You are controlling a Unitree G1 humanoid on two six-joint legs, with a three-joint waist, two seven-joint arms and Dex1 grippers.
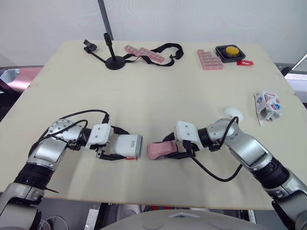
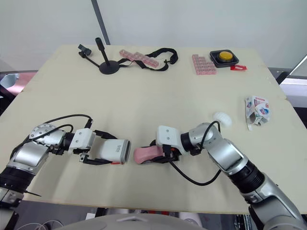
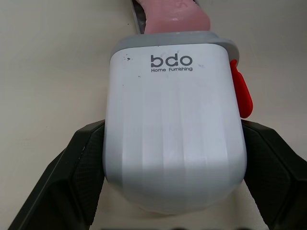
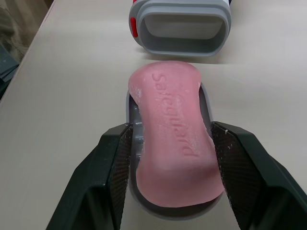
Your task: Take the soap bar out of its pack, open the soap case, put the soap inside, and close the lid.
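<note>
Case halves face each other.
My left gripper (image 3: 172,128) clamps the white cover (image 3: 172,120); my right gripper (image 4: 171,130) pinches the tray (image 4: 133,120) bearing soap (image 4: 175,148).

Place: likely robot lab | plywood table (image 1: 158,91), yellow push-button box (image 1: 230,51), small black stand (image 1: 114,61)

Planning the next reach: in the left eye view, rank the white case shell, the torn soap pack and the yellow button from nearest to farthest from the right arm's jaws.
1. White case shell, directly left.
2. Torn soap pack, out to the right.
3. Yellow button, far back right.
</note>
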